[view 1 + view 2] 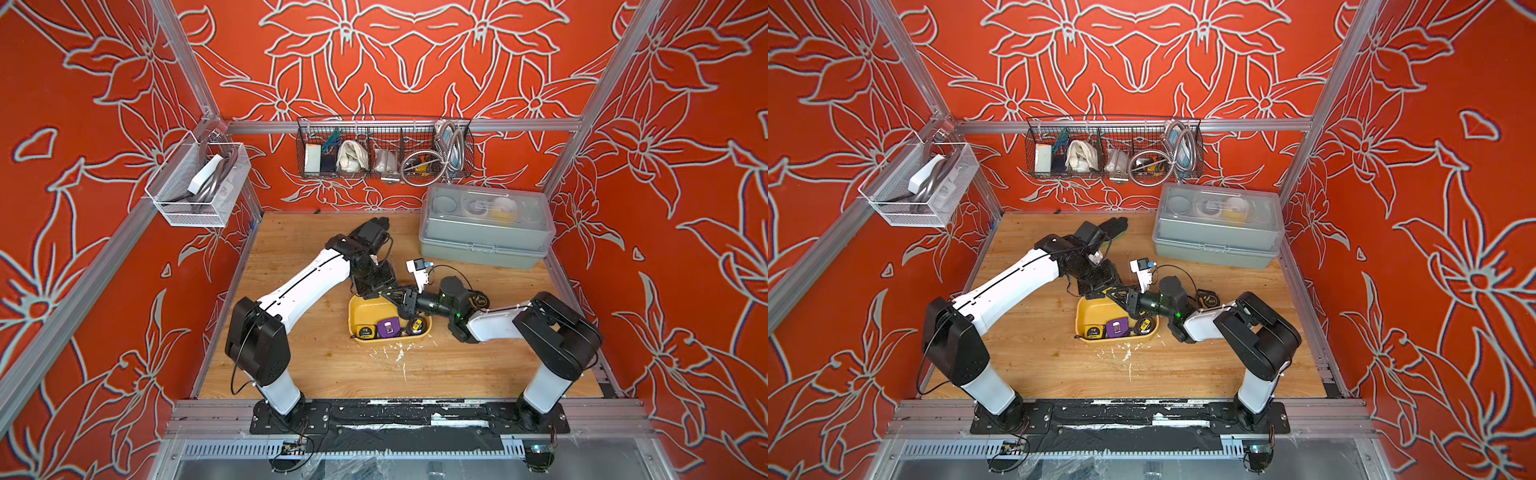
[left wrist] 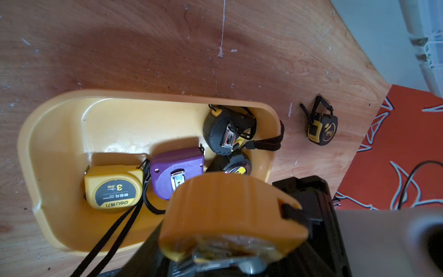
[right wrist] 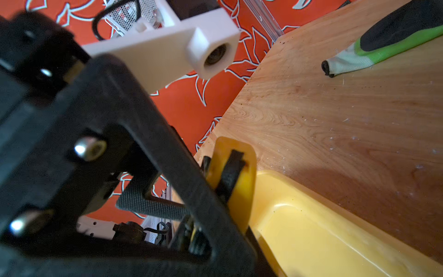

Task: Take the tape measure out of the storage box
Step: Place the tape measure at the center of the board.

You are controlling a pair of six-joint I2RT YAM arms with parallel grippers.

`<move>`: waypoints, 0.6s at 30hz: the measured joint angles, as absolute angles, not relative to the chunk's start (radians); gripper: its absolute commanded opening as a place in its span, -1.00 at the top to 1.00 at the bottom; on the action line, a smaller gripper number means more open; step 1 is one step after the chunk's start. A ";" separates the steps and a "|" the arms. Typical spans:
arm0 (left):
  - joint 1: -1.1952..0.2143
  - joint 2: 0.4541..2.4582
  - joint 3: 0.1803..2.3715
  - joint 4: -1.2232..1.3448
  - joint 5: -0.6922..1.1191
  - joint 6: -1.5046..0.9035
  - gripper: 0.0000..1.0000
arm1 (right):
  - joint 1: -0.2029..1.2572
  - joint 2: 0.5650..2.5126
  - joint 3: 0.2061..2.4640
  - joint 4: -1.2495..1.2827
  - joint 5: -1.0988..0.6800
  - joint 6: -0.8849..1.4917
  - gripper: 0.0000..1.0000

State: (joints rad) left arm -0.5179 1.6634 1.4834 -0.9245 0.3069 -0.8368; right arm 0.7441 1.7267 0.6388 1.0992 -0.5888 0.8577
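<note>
The two top views hang high at the front, side by side, looking down toward the back wall. They are far off and show almost the same: the whole wooden table and the yellow storage box. The left wrist camera looks down into that box from very near; an orange tape measure fills the close part. The right wrist camera sits low by the box rim and looks across the table to a glove. Both wrist views share the box and that tape measure.
</note>
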 measured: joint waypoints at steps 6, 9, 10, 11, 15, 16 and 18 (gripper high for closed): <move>-0.517 1.662 1.483 -0.923 0.309 -0.828 -0.12 | 0.744 1.727 0.639 1.100 -0.586 0.853 0.91; -0.517 1.658 1.482 -0.926 0.308 -0.817 -0.46 | 0.745 1.727 0.639 1.103 -0.588 0.848 0.99; -0.517 1.657 1.481 -0.928 0.313 -0.807 -0.66 | 0.745 1.727 0.639 1.103 -0.592 0.847 0.99; -0.517 1.656 1.481 -0.930 0.314 -0.799 -0.83 | 0.745 1.727 0.639 1.102 -0.598 0.847 0.99; -0.518 1.654 1.493 -0.959 0.289 -0.752 -0.99 | 0.745 1.728 0.639 1.097 -0.608 0.848 0.98; -0.518 1.654 1.504 -0.971 0.278 -0.739 -0.99 | 0.744 1.727 0.639 1.092 -0.608 0.847 0.98; -0.518 1.654 1.546 -0.997 0.244 -0.711 -0.99 | 0.738 1.718 0.630 1.081 -0.606 0.848 0.97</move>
